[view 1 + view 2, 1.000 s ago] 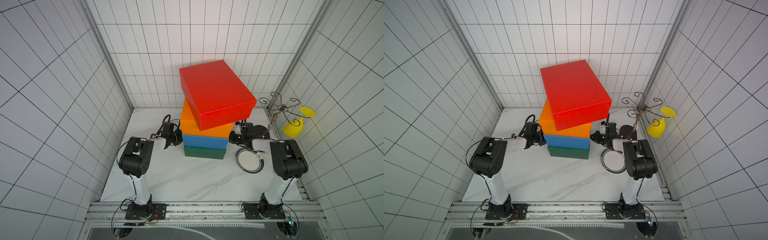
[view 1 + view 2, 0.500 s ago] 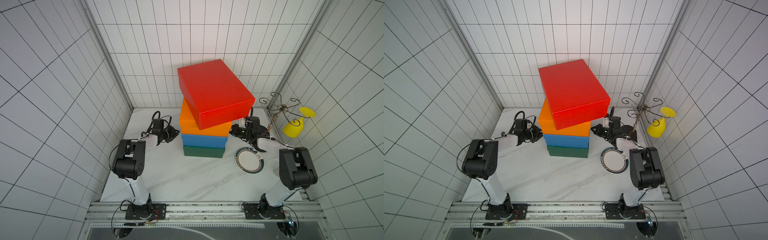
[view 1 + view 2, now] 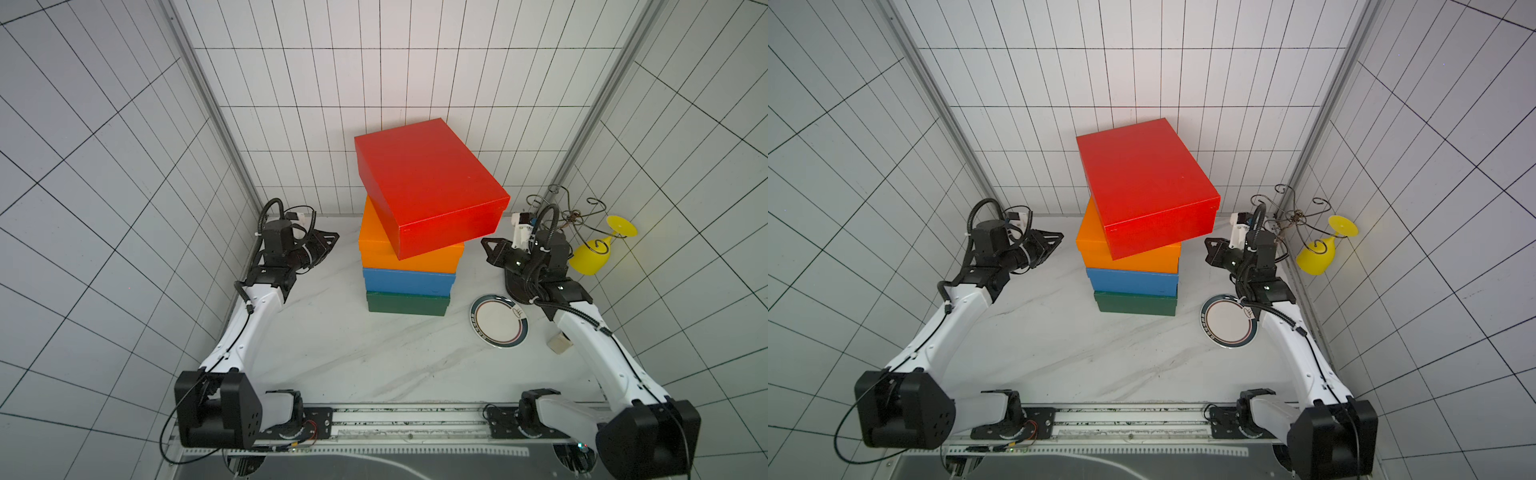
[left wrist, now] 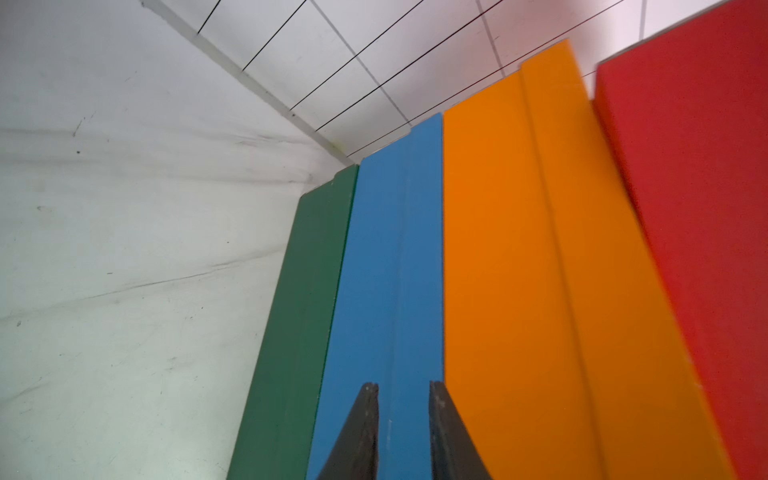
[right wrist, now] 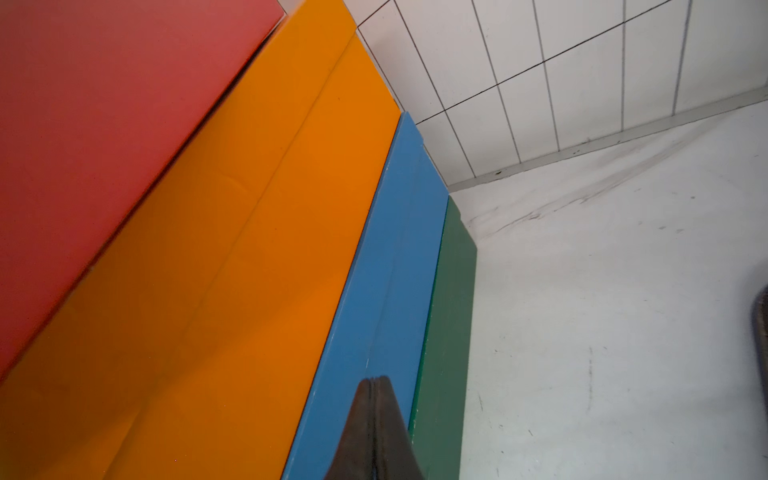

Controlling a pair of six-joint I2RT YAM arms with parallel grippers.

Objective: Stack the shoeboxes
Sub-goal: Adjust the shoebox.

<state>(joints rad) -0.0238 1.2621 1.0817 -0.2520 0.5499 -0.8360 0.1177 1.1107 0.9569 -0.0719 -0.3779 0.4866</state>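
Shoeboxes (image 3: 409,286) are stacked four high at the far middle of the worktop (image 3: 332,353). The dark green box (image 3: 407,304) is set at the bottom, the blue box (image 3: 405,281) on it, the orange box (image 3: 411,258) next and the red box (image 3: 428,183) on top. The red box is turned askew to those beneath, and its near right corner juts past the orange box.

The left claw (image 3: 334,237) is held to the left of the stack and is pointed at it, with bare worktop between the two in both top views. In the left wrist view its fingers (image 4: 370,399) are parted by a narrow gap with nothing gripped, and the blue box's side is seen through that gap.

The right claw (image 3: 484,242) is held to the right of the stack, pointed at it, near the red box's jutting corner but apart from it. In the right wrist view its fingers (image 5: 374,395) are pressed together on nothing, in front of the blue and green sides.

A round plate (image 3: 498,322) lies on the worktop near the right arm, and a yellow glass (image 3: 590,258) is hung on a wire rack (image 3: 573,216) at the right wall.
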